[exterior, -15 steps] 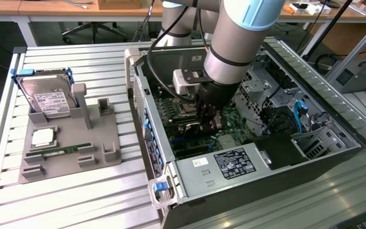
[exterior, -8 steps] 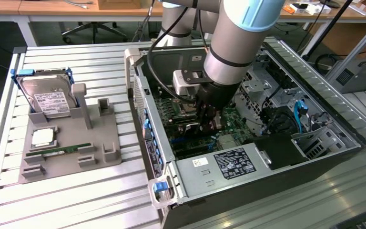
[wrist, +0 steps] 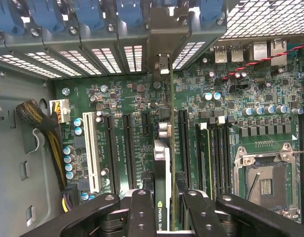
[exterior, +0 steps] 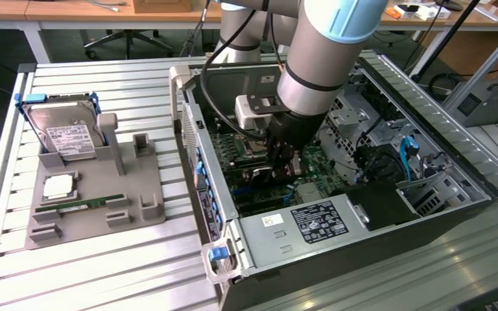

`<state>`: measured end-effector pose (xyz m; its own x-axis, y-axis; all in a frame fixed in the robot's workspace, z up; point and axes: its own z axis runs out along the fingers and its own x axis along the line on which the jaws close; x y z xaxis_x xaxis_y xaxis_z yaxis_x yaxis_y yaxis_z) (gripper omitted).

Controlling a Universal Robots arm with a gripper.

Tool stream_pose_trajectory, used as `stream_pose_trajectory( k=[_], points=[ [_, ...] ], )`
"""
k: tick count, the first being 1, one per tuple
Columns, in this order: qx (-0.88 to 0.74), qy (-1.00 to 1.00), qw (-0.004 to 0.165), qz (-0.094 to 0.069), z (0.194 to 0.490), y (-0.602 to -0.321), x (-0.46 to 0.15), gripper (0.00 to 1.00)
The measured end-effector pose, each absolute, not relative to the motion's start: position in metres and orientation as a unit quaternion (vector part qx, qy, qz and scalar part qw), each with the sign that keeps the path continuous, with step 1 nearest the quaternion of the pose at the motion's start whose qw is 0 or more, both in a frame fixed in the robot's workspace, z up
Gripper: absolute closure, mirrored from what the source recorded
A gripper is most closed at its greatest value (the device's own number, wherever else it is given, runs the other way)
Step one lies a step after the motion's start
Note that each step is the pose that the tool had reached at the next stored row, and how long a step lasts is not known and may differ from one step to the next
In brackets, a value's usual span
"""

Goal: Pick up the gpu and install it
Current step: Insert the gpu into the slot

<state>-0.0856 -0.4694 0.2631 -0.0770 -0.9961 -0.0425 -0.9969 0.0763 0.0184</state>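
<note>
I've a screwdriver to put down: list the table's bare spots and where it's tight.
Bare table slats lie at the exterior view's bottom left, below the tray, and above the hard drive. The strip between tray and case is narrow. Inside the case it is crowded: the gripper holds the gpu over the motherboard.

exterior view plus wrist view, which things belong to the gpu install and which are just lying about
Part of the job:
- gpu, edge-on between the fingers
- motherboard expansion slots
- open computer case

Just lying about:
- hard drive
- ram stick
- grey holder that carries both, beside the case
</note>
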Motion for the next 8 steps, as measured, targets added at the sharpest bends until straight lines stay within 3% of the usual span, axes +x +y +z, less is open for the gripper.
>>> stream_pose_trajectory(
  k=[8],
  points=[
    [-0.683,0.73,0.009,0.021,0.2631,-0.4694,-0.0856,0.73]
  ],
)
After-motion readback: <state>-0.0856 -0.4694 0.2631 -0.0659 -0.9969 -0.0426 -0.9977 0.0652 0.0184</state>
